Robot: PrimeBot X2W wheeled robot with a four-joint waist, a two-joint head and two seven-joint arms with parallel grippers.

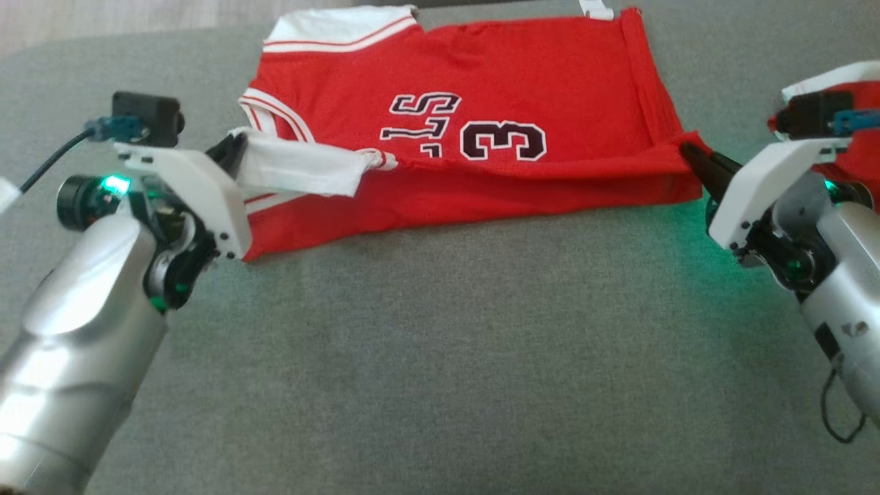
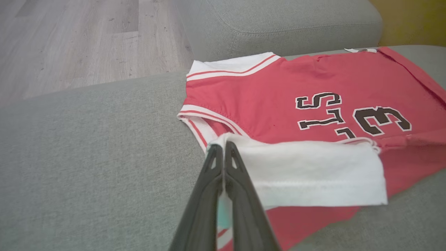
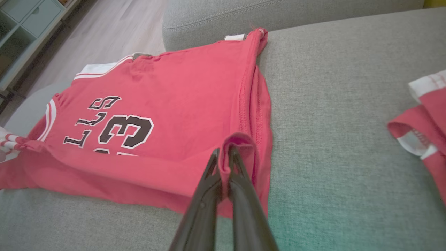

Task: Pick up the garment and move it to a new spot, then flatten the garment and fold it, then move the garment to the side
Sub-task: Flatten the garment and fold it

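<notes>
The garment [image 1: 481,75] is a red jersey with white trim and a black number, lying on a grey cushion. Its near edge is lifted and folded over toward the far side. My left gripper [image 1: 234,148] is shut on the white shoulder band at the garment's left end; in the left wrist view the same gripper [image 2: 223,148] pinches that white cloth [image 2: 306,170]. At the right end my right gripper [image 1: 691,152] is shut on the red hem corner, and in the right wrist view this gripper [image 3: 224,153] shows red cloth bunched between its fingertips. The garment [image 3: 181,76] spreads beyond it.
The grey cushion [image 1: 440,357] spreads wide in front of the garment. Another red and white piece of clothing [image 3: 428,115] lies at the right, behind my right arm. A back cushion [image 2: 285,24] rises behind, and wooden floor [image 2: 69,38] lies past the left edge.
</notes>
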